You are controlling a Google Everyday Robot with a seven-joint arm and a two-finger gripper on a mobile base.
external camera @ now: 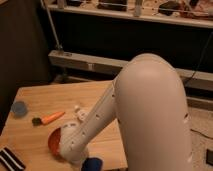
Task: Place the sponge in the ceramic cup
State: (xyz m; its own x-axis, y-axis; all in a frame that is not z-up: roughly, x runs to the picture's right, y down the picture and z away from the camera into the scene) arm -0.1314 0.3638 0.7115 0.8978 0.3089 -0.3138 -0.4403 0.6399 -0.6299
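Note:
The sponge (93, 164), a dark blue soft block, lies at the table's front edge at the bottom of the camera view, half cut off by the frame. My gripper (77, 159) is at the low end of the big white arm (145, 110), just left of the sponge and right over it. The arm's wrist covers the gripper. An orange-red bowl (54, 142) sits directly left of the wrist, partly covered by it. The ceramic cup is out of view.
On the wooden table (60, 95) lie a small round grey-blue thing (20, 108) at the left, an orange carrot-like piece with a black end (49, 119), a small white object (78, 111) and a black-and-white striped cloth (11, 159). A metal rack (100, 62) stands behind.

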